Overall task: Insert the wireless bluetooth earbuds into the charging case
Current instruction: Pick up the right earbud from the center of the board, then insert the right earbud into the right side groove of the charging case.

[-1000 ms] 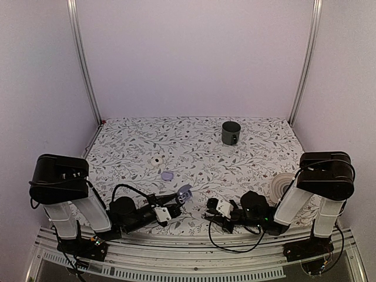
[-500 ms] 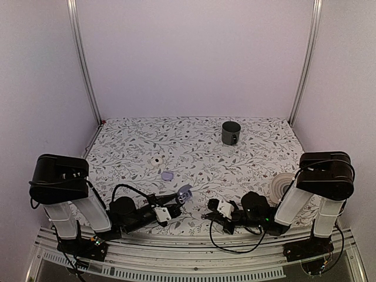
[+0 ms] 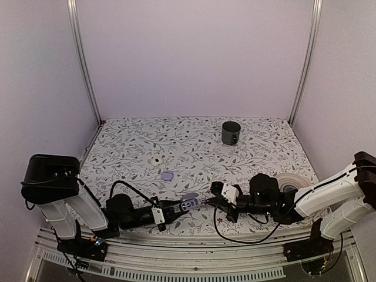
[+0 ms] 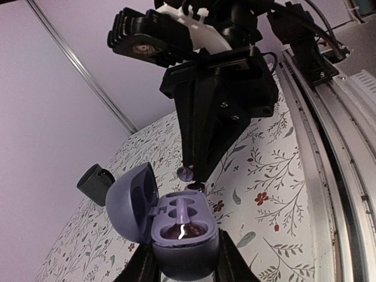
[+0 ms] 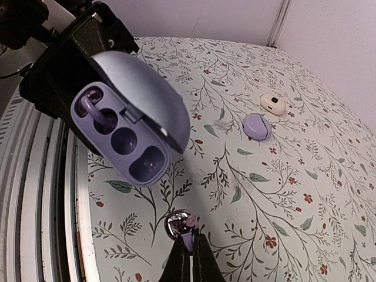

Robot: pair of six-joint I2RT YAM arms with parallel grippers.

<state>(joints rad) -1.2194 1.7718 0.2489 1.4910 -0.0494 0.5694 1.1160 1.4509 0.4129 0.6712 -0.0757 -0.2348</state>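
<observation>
Lilac and glossy, the charging case (image 3: 190, 202) shows in the top view near the table's (image 3: 194, 147) front edge, clamped in the left gripper (image 3: 183, 207), with the right gripper (image 3: 210, 202) just beside it and a dark mug (image 3: 230, 133) well apart at the back. The left wrist view shows the case open between the left fingers (image 4: 141, 267), lid tilted back and a seated earbud (image 4: 182, 218) in one socket. In the right wrist view the right fingertips (image 5: 179, 258) are closed on a second earbud (image 5: 181, 224) close below the open case, while a lilac disc (image 5: 257, 126) and a white round piece (image 5: 272, 104) lie farther off.
</observation>
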